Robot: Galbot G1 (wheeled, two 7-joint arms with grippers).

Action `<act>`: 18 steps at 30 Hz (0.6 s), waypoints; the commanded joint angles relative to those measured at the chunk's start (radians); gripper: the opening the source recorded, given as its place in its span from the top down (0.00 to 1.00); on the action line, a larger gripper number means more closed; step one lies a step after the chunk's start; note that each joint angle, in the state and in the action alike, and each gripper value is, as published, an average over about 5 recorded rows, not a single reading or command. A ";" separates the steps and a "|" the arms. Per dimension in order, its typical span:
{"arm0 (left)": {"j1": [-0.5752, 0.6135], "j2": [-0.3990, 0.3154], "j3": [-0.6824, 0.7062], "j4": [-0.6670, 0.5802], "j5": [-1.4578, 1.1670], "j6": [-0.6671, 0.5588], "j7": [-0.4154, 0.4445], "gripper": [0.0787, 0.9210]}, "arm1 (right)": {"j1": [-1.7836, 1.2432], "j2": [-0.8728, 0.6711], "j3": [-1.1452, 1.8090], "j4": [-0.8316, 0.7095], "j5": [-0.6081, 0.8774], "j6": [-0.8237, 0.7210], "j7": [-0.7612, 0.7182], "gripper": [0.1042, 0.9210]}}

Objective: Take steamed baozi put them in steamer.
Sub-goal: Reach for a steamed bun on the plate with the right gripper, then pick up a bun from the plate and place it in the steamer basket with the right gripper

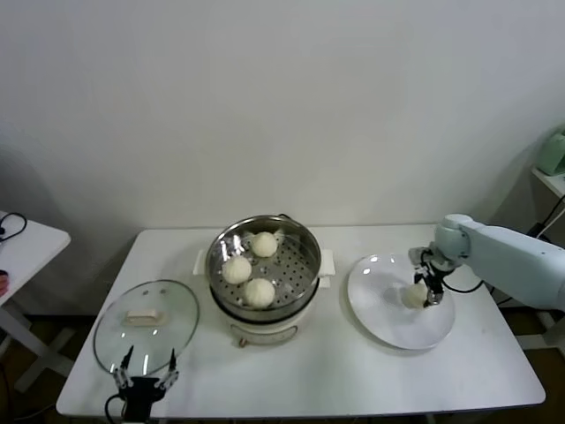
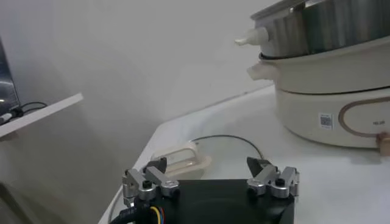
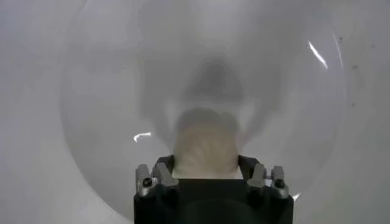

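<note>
The steamer [image 1: 214,266] stands mid-table, a shiny pot on a cream base, with three steamed baozi [image 1: 259,292] on its perforated tray. A fourth baozi [image 1: 413,296] lies on the white plate [image 1: 388,329] to the right. My right gripper [image 1: 425,288] reaches down over the plate. In the right wrist view its fingers [image 3: 163,173] are closing around this cream bun [image 3: 205,149], which still rests on the plate [image 3: 109,91]. My left gripper [image 1: 147,367] hangs open at the table's front left, over the near edge of the glass lid [image 1: 146,318], holding nothing.
The left wrist view shows the open left gripper [image 2: 210,167], the lid's cream handle [image 2: 180,159] just beyond it, and the steamer's base [image 2: 329,115] farther off. A small white side table [image 1: 26,243] stands off to the left.
</note>
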 commanded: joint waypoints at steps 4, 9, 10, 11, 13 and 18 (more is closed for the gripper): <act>0.000 0.000 0.001 -0.002 0.000 0.000 0.000 0.12 | 0.020 -0.010 0.007 0.025 -0.009 -0.010 0.007 0.40; -0.001 0.000 0.001 -0.003 -0.002 -0.001 0.000 0.12 | 0.171 -0.040 -0.114 0.127 0.053 -0.032 0.005 0.41; -0.002 0.000 0.001 -0.003 -0.003 -0.001 0.000 0.12 | 0.221 -0.048 -0.153 0.158 0.078 -0.038 0.004 0.41; -0.003 0.000 0.002 -0.003 -0.004 -0.001 0.000 0.12 | 0.277 -0.057 -0.197 0.194 0.106 -0.045 0.002 0.41; -0.005 0.001 0.003 -0.002 -0.004 0.000 0.000 0.12 | 0.386 -0.068 -0.272 0.255 0.166 -0.058 -0.002 0.41; -0.007 0.002 0.008 -0.007 -0.004 0.001 0.001 0.12 | 0.634 -0.070 -0.429 0.396 0.320 -0.092 -0.015 0.41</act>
